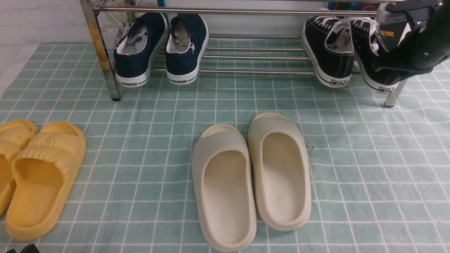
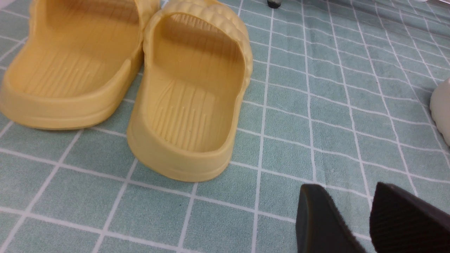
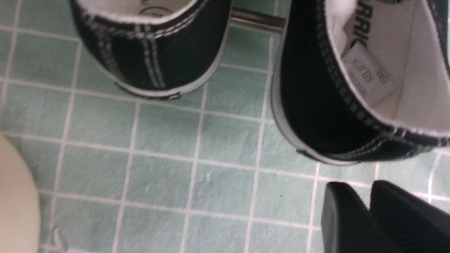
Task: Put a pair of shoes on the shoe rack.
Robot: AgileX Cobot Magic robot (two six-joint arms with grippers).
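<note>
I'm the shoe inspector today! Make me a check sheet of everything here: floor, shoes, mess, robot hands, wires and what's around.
Surface: green checked cloth, lying flat.
Job's things: black sneakers on the shoe rack, right end, heels toward the front.
Clutter: navy sneakers on the rack's left end; cream slides and yellow slides on the cloth.
Grippers: left gripper open, empty, near the yellow slides; right gripper by the black sneakers' heels, holding nothing, jaws unclear.
Cables: nothing seen.
Surroundings: pale wall behind the rack.
</note>
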